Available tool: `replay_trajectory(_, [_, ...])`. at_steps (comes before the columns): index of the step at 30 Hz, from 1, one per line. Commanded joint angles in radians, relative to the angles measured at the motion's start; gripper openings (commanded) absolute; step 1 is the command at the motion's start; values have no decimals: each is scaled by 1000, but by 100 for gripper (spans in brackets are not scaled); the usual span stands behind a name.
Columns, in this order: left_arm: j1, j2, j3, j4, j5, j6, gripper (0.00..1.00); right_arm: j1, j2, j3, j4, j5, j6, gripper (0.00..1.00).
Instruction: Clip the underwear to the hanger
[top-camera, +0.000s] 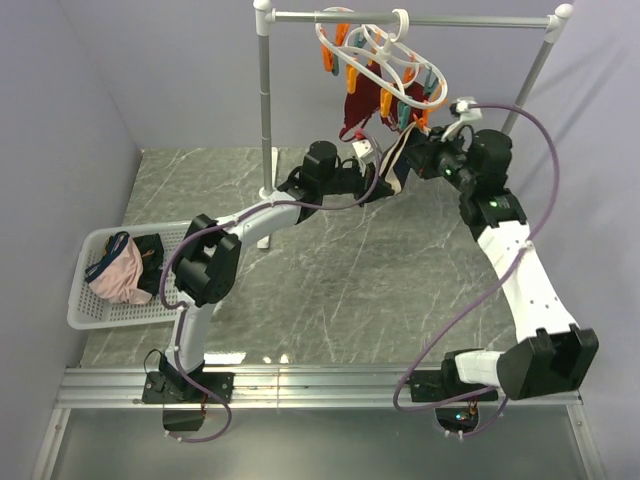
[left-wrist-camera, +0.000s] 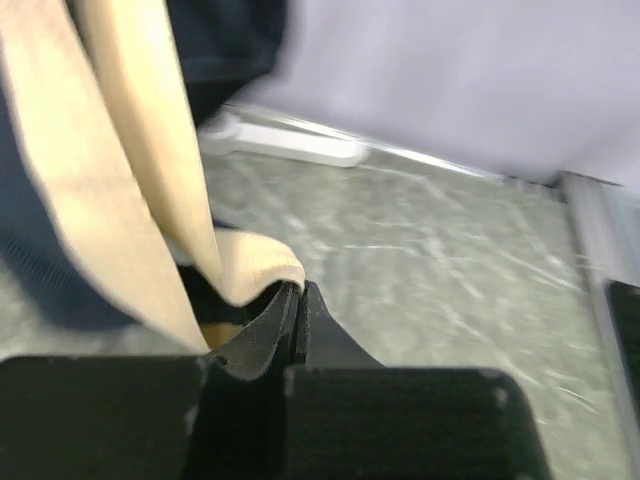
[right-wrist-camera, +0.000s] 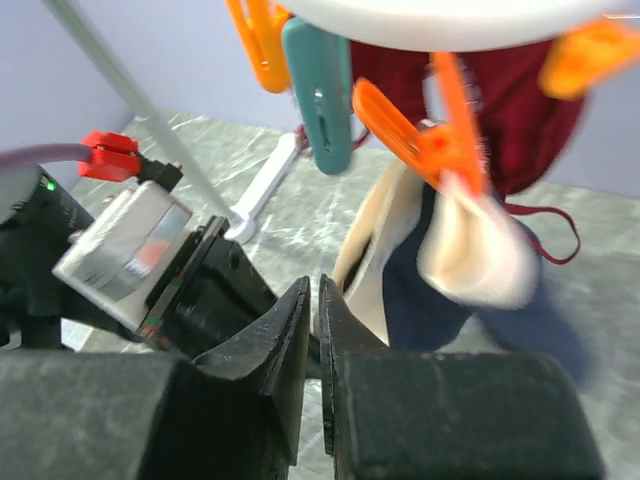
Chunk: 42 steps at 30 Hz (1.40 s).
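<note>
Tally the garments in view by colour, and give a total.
Navy underwear with beige lining: 1
Maroon garment on the hanger: 1
Pink garment in the white basket: 1
Dark garment in the basket: 1
Total: 4

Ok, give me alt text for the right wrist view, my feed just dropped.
An orange clip on the hanger pinches the underwear, navy with beige lining, which hangs in front of a maroon garment. The right gripper sits just below, jaws nearly shut and empty. The left gripper is at left.
</note>
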Motion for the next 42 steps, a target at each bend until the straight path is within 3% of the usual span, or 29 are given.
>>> replay_trajectory(1, [-18,4,61,-4,-138,94,0,-48,-72,26,-63,21,-38,15])
replay_trajectory(5, [-34,21,74,-14,-203,116,1,-86,-109,9,-75,13,-37,15])
replay_trajectory(8, [-40,29,83,-26,-229,124,7,-109,-118,10,-80,-3,-28,15])
replay_trajectory(12, [-40,14,71,-9,-211,105,38,-121,-118,17,-80,-23,-20,16])
replay_trajectory(15, [-40,-38,3,41,-182,98,49,-128,-116,24,-78,-37,-20,17])
replay_trajectory(24, [-2,-170,-103,86,-82,16,66,-154,-112,53,-60,-54,-18,18])
replay_trajectory(32, [67,-328,-245,151,-39,-68,70,-167,-112,66,-21,-91,-17,21])
replay_trajectory(42, [137,-408,-216,215,-197,-159,70,-167,-95,96,57,-122,26,26])
